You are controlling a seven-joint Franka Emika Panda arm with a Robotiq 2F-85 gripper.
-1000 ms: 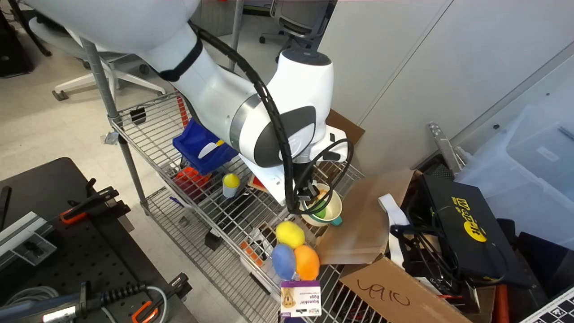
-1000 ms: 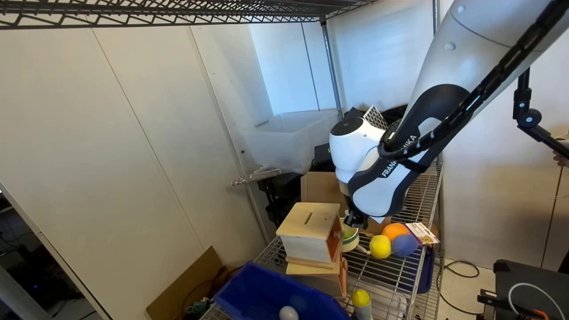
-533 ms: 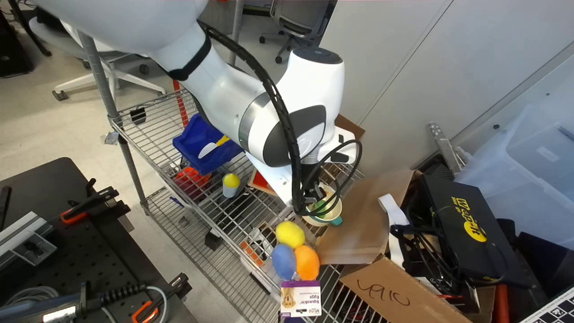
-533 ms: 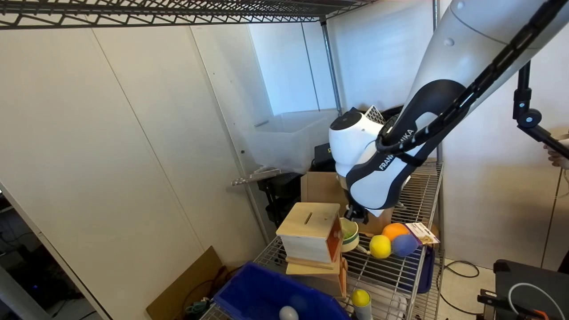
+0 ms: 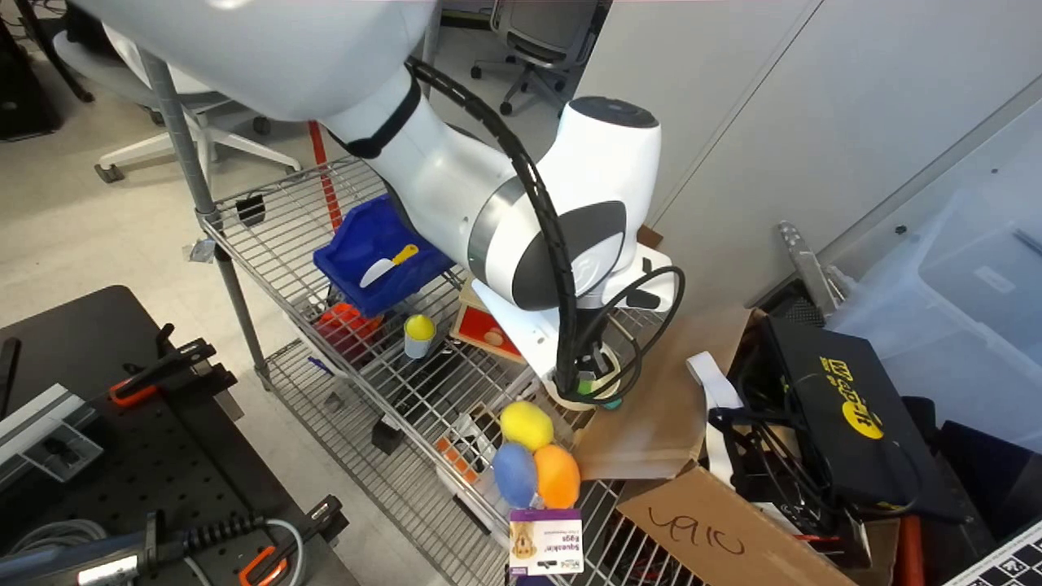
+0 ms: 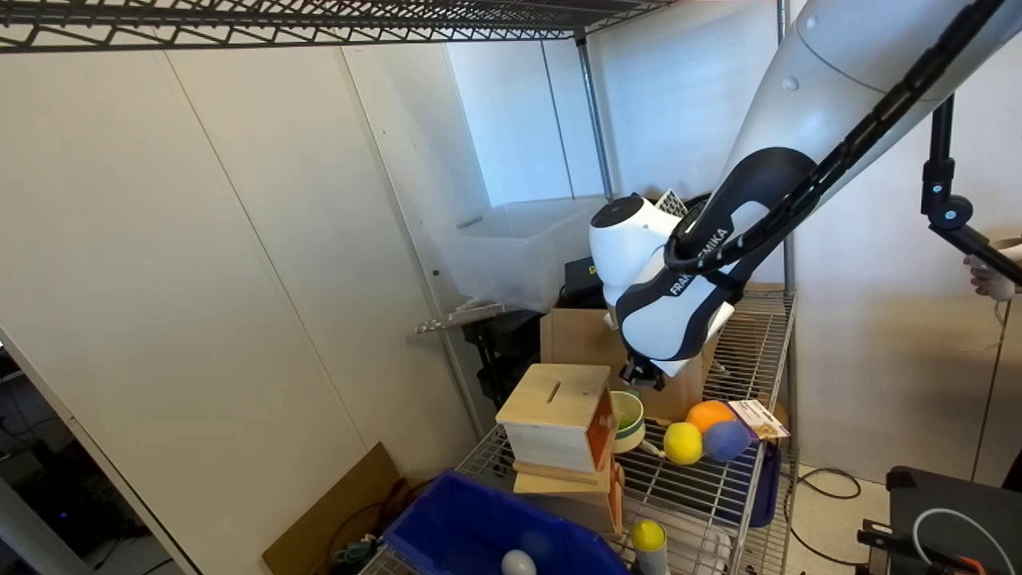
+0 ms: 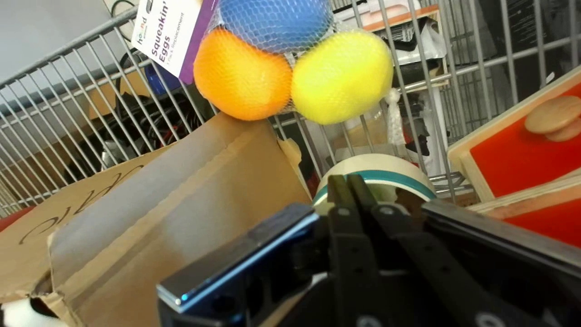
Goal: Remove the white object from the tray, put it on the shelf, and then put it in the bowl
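The claw [image 7: 347,181] hangs by the bowl [image 7: 381,162], pressed together with nothing pinched. The white object [image 5: 383,268], which I take to be the small utensil, lies in the blue tray [image 5: 368,236]; in an exterior view that is left of the claw, farther off and well apart, so the coming reach should go that way. Its long axis runs from near left to far right, handle [image 5: 406,254] at the far right end. The blade [image 5: 374,273] is white and round-edged, the handle yellow; its thickness I cannot tell.
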